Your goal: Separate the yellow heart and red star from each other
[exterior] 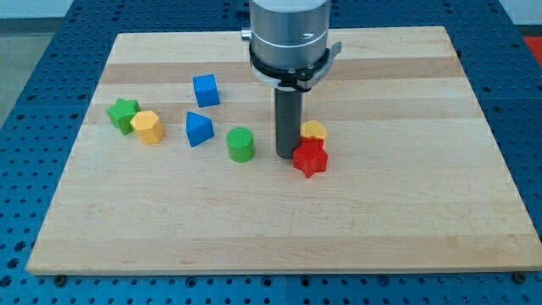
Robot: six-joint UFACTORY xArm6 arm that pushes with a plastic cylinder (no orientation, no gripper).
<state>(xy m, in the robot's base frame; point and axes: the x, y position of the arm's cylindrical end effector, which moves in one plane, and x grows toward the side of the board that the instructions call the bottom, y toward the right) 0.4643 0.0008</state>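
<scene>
Wooden board [406, 220] | red star [310, 158] touching yellow heart [315, 130], unseparated | my tip [287, 155] set just left of star | fingers: none fitted, nothing gripped

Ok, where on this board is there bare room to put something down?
The bottom strip below the red star and the right side of the board are bare. It is crowded around my tip, the yellow heart and the green cylinder.

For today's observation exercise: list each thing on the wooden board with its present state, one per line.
Red star block: touching the yellow heart.
Yellow heart block: partly hidden behind the star.
My tip: on the board, at the star's left side.
Green cylinder block: upright, alone.
Blue triangular block: alone.
Blue cube block: alone.
Green star block: touching the yellow hexagonal block.
</scene>
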